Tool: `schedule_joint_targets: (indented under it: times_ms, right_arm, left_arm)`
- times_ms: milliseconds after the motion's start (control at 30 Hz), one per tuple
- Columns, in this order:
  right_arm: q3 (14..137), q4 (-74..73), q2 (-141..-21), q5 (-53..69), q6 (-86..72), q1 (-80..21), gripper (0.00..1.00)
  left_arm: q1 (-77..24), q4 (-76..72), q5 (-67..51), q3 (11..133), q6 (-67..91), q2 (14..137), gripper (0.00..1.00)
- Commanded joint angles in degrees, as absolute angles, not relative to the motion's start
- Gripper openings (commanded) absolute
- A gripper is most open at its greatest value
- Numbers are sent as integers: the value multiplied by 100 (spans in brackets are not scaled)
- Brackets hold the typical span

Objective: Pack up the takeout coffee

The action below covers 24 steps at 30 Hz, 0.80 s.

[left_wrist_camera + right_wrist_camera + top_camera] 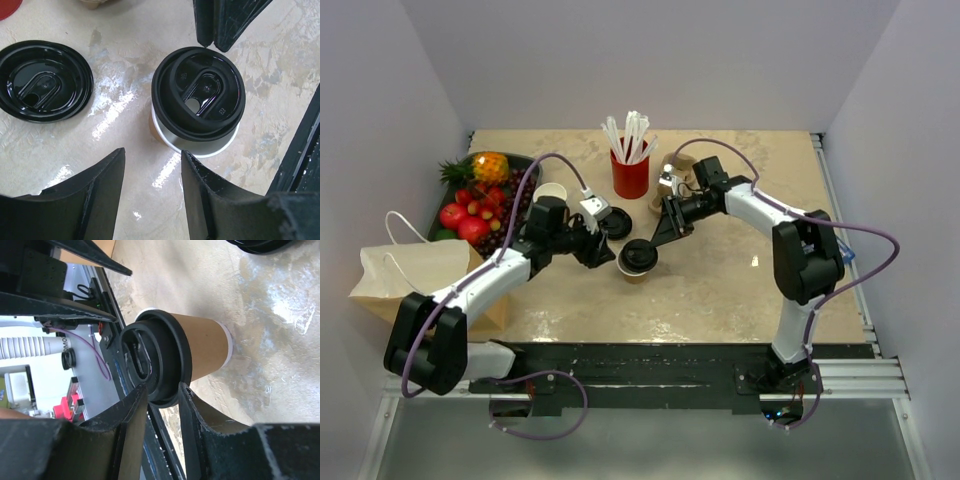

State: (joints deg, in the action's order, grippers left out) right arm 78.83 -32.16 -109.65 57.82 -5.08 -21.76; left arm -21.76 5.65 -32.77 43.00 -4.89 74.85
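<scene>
While both arms lean in over the marbled beige table [740, 290], the takeout coffee [638, 260] stands upright between them, near the middle of the tabletop. It is a short tan paper cup with a round black lid. The lid sits crooked, so a crescent of white cup rim shows along one side.

The left gripper [153, 160] is just beside the cup on its left. Its two black fingers are spread wide, with only bare table between them and the cup ahead of their tips.

The right gripper [162, 389] comes in from the cup's far right side. Its fingers stand only narrowly apart, and the edge of the lid lies in that gap. Whether they are actually clamping the lid cannot be told.

A loose black lid [42, 87] lies flat on the table, near the cup and on its far left side. Farther back stands a red cup [630, 178] full of white straws [630, 132]. A lidless tan cup [550, 192], a pile of fruit [480, 200] and a brown paper bag [415, 275] sit to the left.
</scene>
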Motion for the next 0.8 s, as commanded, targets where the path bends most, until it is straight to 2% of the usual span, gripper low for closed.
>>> schedule_joint_targets:
  times_ms: [0, 767]
  right_arm:
    - [8139, -3296, -10635, 5695, -343, -2268, 35]
    - [8349, -3366, -10819, 5572, -308, -2610, 35]
  left_arm:
    - [-2127, 475, -3357, 4210, -264, 7321, 53]
    - [-2030, 510, -3375, 4087, -202, 7304, 53]
